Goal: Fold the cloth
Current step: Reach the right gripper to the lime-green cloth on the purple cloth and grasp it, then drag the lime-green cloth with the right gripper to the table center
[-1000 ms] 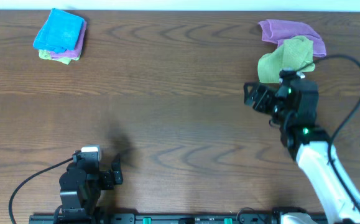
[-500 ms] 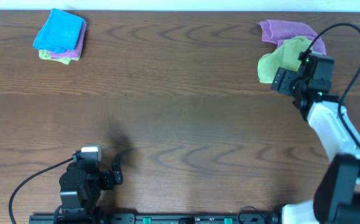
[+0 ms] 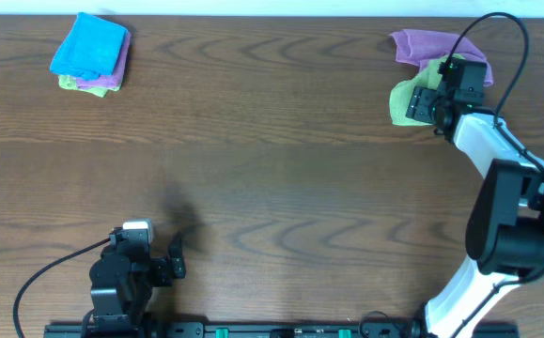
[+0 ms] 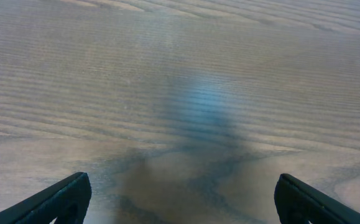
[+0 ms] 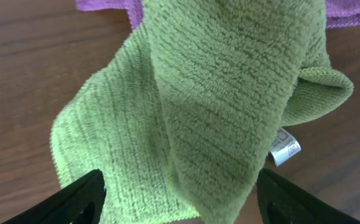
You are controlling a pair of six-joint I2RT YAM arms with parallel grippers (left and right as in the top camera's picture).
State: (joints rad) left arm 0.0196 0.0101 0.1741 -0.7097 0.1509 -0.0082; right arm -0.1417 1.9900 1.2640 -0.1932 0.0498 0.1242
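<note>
The lime-green cloth (image 3: 405,98) lies crumpled at the table's far right, partly over a purple cloth (image 3: 424,44). In the right wrist view the green cloth (image 5: 204,106) fills the frame, a fold running down its middle and its white tag (image 5: 285,147) at the right edge. My right gripper (image 3: 426,101) is open directly above it, fingers (image 5: 74,200) wide on either side, holding nothing. My left gripper (image 3: 176,255) is open and empty at the near left, over bare wood (image 4: 186,112).
A folded stack with a bright blue cloth (image 3: 89,47) on top sits at the far left corner. The purple cloth's edge (image 5: 105,5) shows behind the green one. The right arm's black cable (image 3: 497,23) loops over the table's far edge.
My right arm has swung away from me and to the right, from the table's middle right to above the green cloth. The left arm has not moved.
</note>
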